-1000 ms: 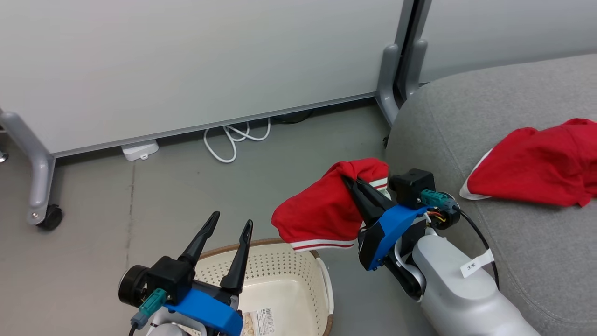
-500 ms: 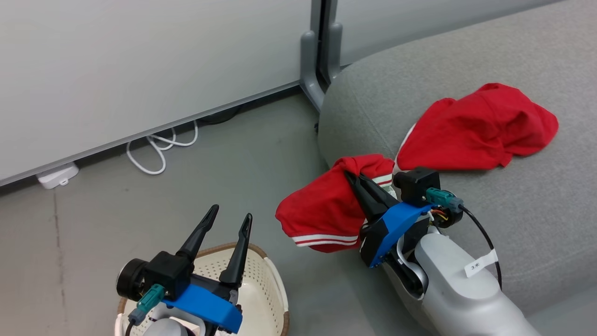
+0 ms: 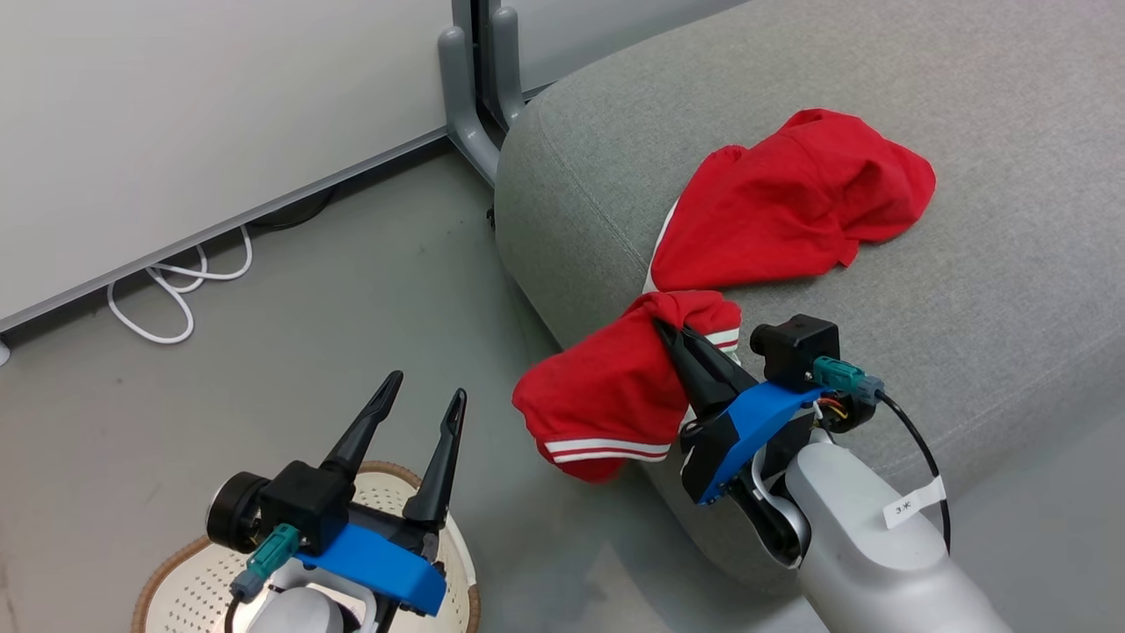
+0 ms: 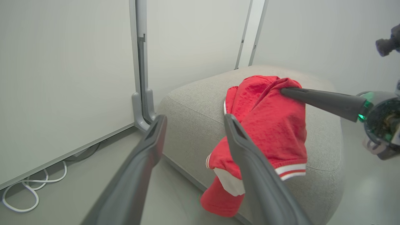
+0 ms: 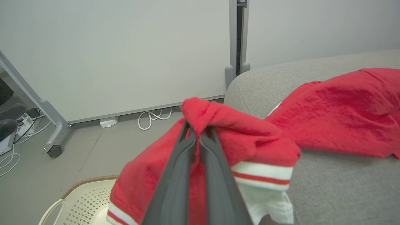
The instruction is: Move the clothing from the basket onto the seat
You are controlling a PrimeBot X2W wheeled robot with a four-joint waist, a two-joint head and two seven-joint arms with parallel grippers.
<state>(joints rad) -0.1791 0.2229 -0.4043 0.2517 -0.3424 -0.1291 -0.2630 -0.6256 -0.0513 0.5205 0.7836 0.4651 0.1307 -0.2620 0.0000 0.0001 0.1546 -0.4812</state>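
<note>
Head view, read with both wrist views.

Pinched between the closed fingers of the right gripper (image 3: 661, 332): 1 bunched fold of the carried garment (image 3: 606, 396), red, with white stripe trim at the lower hem. Hanging from that pinch down and toward the robot's left, long axis slanting from fingertips to hem. Bulk off the seat (image 3: 1011, 264), over the floor (image 3: 308, 290) beside the rounded corner. Pinch point about level with the seat's near edge; touching the upholstery or not, impossible to tell.

Lying spread on the seat top, just beyond the carried piece and to its right: the delivered garment (image 3: 791, 202), also red.

Deciding relation for the coming move: open seat surface ahead and to the right of the right gripper. Hence a carry forward and rightward, judged necessary before any release, to bring the trailing hem over the edge rather than let it slide to the floor. Right arm clearly the nearer to the seat.

Left gripper (image 3: 426, 387) spread wide, holding and touching nothing, poised above the basket (image 3: 189, 585) at lower left, well apart from the seat. Visible mesh of the basket without red cloth; remainder hidden behind the left arm.

Stage judged: transfer of garment 2, mid-carry.
</note>
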